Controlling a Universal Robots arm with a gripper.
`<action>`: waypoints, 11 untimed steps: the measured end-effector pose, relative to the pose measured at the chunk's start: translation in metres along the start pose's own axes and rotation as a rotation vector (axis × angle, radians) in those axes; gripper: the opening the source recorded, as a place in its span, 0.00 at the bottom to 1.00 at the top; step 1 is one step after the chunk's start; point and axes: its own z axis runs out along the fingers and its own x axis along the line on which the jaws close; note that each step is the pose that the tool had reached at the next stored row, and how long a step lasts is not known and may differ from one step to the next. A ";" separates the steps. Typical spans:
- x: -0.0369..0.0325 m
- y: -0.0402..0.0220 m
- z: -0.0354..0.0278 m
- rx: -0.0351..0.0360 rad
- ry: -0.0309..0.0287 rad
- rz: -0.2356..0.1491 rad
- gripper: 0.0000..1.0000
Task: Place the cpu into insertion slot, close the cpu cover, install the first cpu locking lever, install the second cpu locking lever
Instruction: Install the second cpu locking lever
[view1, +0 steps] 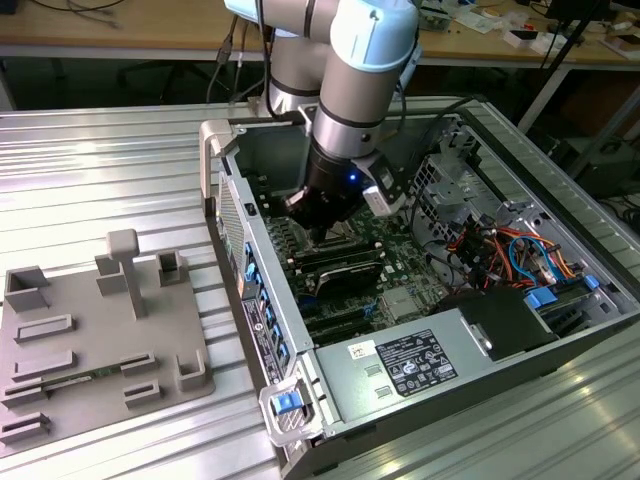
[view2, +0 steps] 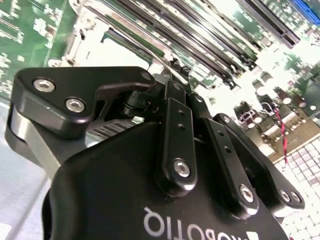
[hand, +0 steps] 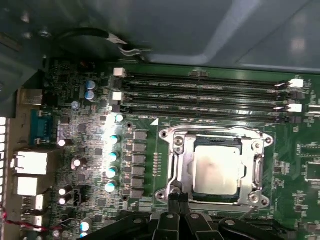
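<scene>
In the first wrist view the cpu (hand: 218, 170), silver-grey on top, lies flat in the insertion slot (hand: 220, 142). The cpu cover (hand: 182, 167), a silver frame, lies down around it. A thin lever wire (hand: 210, 131) runs along the socket's side nearest the memory slots. My gripper (hand: 177, 195) sits at a corner of the socket with its black fingers (hand: 172, 192) drawn together; I cannot tell whether they pinch a lever end. The second wrist view shows the gripper (view2: 175, 90) right over the bright metal socket frame (view2: 120, 47). In the exterior view the gripper (view1: 318, 228) reaches down into the open computer case.
Long black memory slots (hand: 200, 92) run beside the socket, and capacitors (hand: 112, 155) line another side. The case wall (view1: 240, 230) stands close to the arm. A white-labelled grey box (view1: 410, 365) and cables (view1: 510, 250) fill the case. A grey fixture plate (view1: 100, 340) lies at the exterior view's left.
</scene>
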 end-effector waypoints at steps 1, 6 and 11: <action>-0.0023 0.0005 0.0000 -0.0002 0.0000 0.000 0.11; -0.0170 0.0026 0.0003 -0.0019 0.0000 0.000 0.11; -0.0345 0.0035 0.0007 -0.0033 -0.0001 0.000 0.11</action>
